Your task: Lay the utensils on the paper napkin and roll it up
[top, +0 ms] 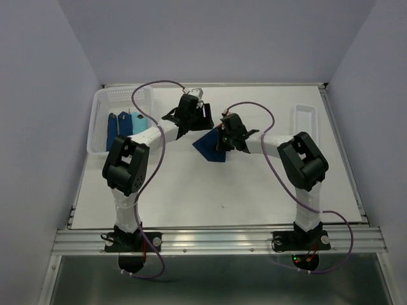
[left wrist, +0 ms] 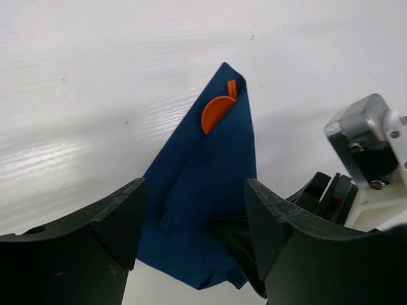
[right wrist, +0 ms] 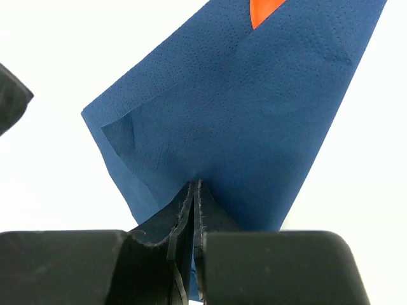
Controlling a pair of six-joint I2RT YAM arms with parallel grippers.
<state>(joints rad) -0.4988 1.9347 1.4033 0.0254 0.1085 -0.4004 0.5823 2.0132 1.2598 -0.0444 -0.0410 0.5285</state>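
The dark navy paper napkin [top: 208,148] lies folded into a pointed wedge at the table's middle back. An orange utensil [left wrist: 216,111] pokes out of its far fold; its tip also shows in the right wrist view [right wrist: 262,11]. My right gripper [right wrist: 197,187] is shut with its tips on the middle of the napkin and sits at the napkin's right side in the top view [top: 219,141]. My left gripper [left wrist: 197,210] is open and empty, its fingers either side of the napkin [left wrist: 203,178] and above it; in the top view [top: 193,124] it is just behind the napkin.
A white basket [top: 102,101] at the back left holds dark blue and light blue folded items [top: 124,124]. A narrow white tray [top: 310,117] stands at the back right. The two gripper heads are close together over the napkin.
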